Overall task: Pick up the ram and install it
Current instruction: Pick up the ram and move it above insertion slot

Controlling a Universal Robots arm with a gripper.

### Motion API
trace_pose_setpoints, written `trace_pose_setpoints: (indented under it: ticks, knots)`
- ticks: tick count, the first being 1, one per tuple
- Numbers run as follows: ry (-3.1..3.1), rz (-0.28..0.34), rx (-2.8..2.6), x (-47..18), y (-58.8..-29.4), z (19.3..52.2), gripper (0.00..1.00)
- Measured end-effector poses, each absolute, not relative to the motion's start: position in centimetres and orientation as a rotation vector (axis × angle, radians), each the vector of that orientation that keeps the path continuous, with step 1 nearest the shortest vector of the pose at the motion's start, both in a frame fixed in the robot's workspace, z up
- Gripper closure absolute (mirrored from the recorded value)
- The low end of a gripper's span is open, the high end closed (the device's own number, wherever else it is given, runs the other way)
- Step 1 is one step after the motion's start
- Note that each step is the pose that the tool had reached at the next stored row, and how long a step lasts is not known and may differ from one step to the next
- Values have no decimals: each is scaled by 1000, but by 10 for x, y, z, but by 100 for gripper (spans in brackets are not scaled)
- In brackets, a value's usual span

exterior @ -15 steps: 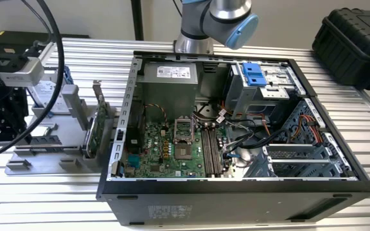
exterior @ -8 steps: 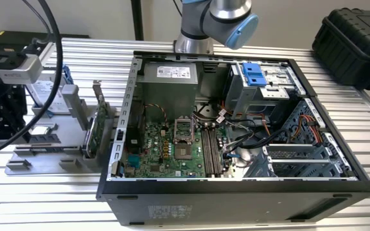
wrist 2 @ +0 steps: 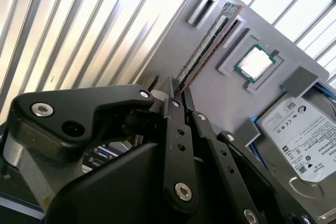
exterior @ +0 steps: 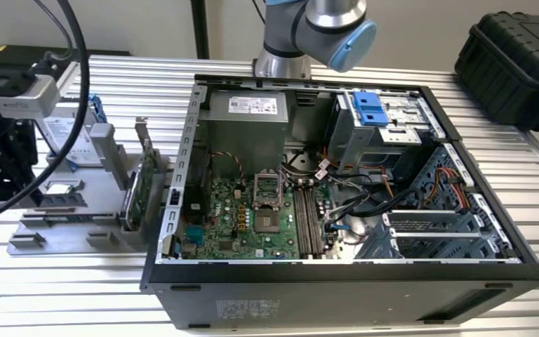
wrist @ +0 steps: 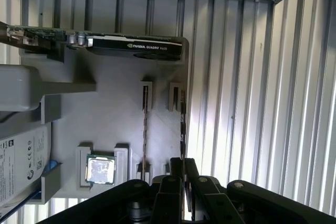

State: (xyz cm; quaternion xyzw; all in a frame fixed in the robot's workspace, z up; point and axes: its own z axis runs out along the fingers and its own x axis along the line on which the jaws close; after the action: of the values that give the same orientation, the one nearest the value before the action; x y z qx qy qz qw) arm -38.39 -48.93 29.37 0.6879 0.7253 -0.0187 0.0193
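The ram (wrist 2: 210,40) is a thin stick with dark chips. It is held on edge above the grey holder plate (wrist 2: 210,98). In the first wrist view the ram (wrist: 182,124) runs along the plate's edge straight into my fingertips. My gripper (wrist 2: 179,88) (wrist: 182,165) sits at the stick's near end, and its black fingers (wrist 2: 170,103) are closed to a narrow gap with the ram's end between them. The ram is out of the holder. The open computer case (exterior: 344,277) shows the motherboard's long memory slots (exterior: 307,217).
On the holder plate (exterior: 64,235) lie a square silver processor chip (wrist 2: 255,61) (wrist: 100,170), a hard drive (wrist 2: 299,135) (wrist: 21,161) and an upright expansion card (wrist: 131,43) (exterior: 148,175). The plate rests on a ribbed metal table (exterior: 64,295). A black hard case (exterior: 522,63) stands at the exterior view's far right.
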Motion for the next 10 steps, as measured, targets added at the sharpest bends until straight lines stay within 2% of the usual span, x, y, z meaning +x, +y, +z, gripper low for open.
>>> trace_pose_setpoints:
  ticks: [10]
  knots:
    - [2251, -58, 2135, -384, -489, 300, 100]
